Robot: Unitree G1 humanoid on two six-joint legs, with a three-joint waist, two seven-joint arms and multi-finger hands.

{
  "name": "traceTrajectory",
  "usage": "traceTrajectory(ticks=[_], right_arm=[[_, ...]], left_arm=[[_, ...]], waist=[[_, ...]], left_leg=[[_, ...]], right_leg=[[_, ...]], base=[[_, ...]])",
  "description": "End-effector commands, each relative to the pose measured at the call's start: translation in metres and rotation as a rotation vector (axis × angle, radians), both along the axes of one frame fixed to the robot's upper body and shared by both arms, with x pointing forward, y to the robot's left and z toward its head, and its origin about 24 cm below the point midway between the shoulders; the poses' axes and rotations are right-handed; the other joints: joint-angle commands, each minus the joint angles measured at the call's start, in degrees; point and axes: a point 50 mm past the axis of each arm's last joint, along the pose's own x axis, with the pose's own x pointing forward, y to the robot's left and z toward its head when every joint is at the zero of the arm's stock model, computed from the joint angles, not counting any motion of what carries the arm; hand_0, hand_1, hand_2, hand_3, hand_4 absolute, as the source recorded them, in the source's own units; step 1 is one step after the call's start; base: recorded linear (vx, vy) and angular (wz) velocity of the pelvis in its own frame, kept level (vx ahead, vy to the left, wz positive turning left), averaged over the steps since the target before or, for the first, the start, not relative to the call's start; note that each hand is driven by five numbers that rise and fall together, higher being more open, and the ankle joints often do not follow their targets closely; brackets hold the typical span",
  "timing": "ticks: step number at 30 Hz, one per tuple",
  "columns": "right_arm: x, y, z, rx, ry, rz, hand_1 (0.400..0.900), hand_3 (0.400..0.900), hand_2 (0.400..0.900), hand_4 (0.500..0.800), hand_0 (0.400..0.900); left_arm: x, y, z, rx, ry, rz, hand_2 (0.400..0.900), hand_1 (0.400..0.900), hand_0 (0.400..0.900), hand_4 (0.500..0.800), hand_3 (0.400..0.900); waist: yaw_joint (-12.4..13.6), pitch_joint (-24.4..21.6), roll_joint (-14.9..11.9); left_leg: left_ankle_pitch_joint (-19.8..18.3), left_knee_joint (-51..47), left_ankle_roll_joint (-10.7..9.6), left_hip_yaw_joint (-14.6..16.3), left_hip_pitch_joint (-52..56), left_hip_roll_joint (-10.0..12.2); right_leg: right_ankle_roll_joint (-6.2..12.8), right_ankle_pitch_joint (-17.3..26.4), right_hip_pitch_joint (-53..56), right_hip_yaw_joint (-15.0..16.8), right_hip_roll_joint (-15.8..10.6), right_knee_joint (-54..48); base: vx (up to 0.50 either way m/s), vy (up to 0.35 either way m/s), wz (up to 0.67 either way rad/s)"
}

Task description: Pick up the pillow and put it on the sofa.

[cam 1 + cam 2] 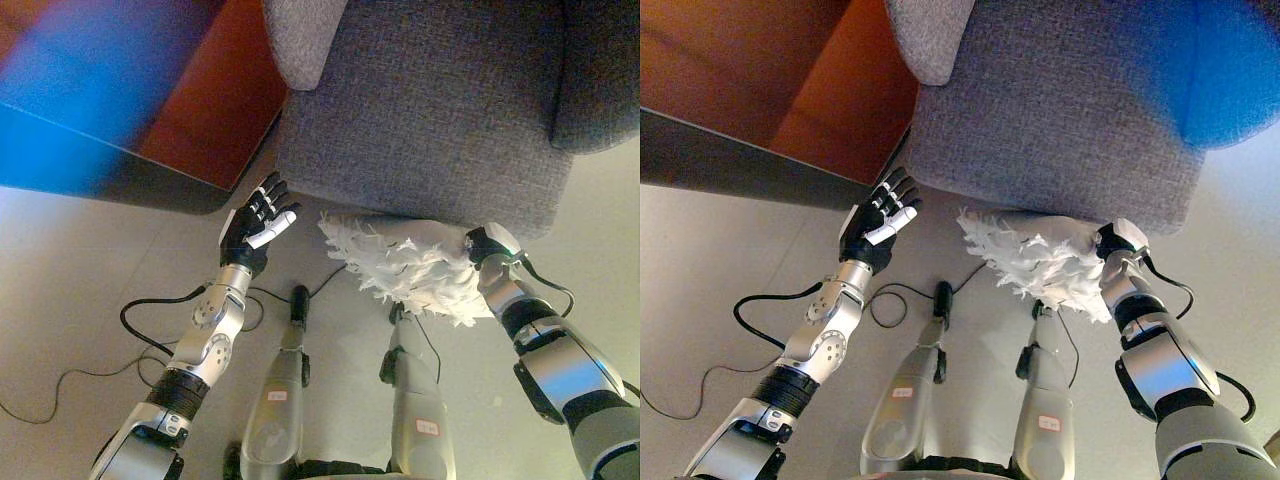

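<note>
A white feathery pillow (405,262) hangs in front of the grey sofa's (440,110) front edge, above the floor. My right hand (487,243) is at the pillow's right end; its fingers are hidden in the fluff. My left hand (257,222) is open with straight fingers, held up to the left of the pillow, a short gap away and not touching it. The same scene shows in the right eye view, with the pillow (1040,258) and my left hand (880,222).
A reddish-brown wooden cabinet or table (215,110) with a dark edge stands to the left of the sofa. The sofa's left armrest (300,35) and right armrest (600,70) rise at the top. Pale tiled floor (70,270) lies below.
</note>
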Motion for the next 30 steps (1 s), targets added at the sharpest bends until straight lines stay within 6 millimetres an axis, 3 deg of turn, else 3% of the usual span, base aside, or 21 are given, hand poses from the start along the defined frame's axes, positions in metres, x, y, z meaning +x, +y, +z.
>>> traceTrajectory(ticks=[1,9,18,30], right_arm=[[0.015,-0.019,0.052,-0.101,-0.132,-0.026,0.4,0.4,0.4,0.5,0.4],[0.008,-0.018,0.038,-0.045,-0.155,-0.013,0.4,0.4,0.4,0.5,0.4],[-0.01,-0.012,0.011,-0.003,-0.149,0.051,0.4,0.4,0.4,0.5,0.4],[-0.061,-0.005,-0.025,-0.002,-0.065,0.162,0.4,0.4,0.4,0.5,0.4]], left_arm=[[-0.006,-0.01,0.058,-0.051,-0.286,-0.056,0.9,0.9,0.9,0.8,0.9],[-0.005,-0.002,0.05,-0.035,-0.232,-0.025,0.9,0.9,0.9,0.8,0.9],[-0.008,0.009,0.021,0.011,-0.091,0.04,0.9,0.9,0.9,0.8,0.9],[-0.038,0.035,-0.044,0.067,0.184,0.126,0.9,0.9,0.9,0.8,0.9]], waist=[[0.28,0.69,1.33],[0.26,0.69,-0.13],[-0.41,0.65,-2.64],[-2.13,-10.5,-6.52]], left_leg=[[-1.03,4.03,1.97,-1.06,-3.2,-3.59],[-1.62,3.35,1.8,-0.47,2.25,-2.73],[-2.39,1.97,1.34,-0.32,12.65,-1.01],[-3.43,0.21,0.97,0.28,23.01,1.3]], right_leg=[[8.06,-2.22,2.42,-1.43,-5.08,3.07],[7.99,-3.21,7.7,-1.7,-4.71,3.44],[7.74,-4.8,18.19,-1.48,-4.38,3.26],[8.29,-6.15,28.62,-0.4,-3.61,2.28]], base=[[0.0,0.0,0.0],[0.03,-0.001,-0.02],[0.09,-0.017,-0.03],[0.2,-0.017,0.0]])
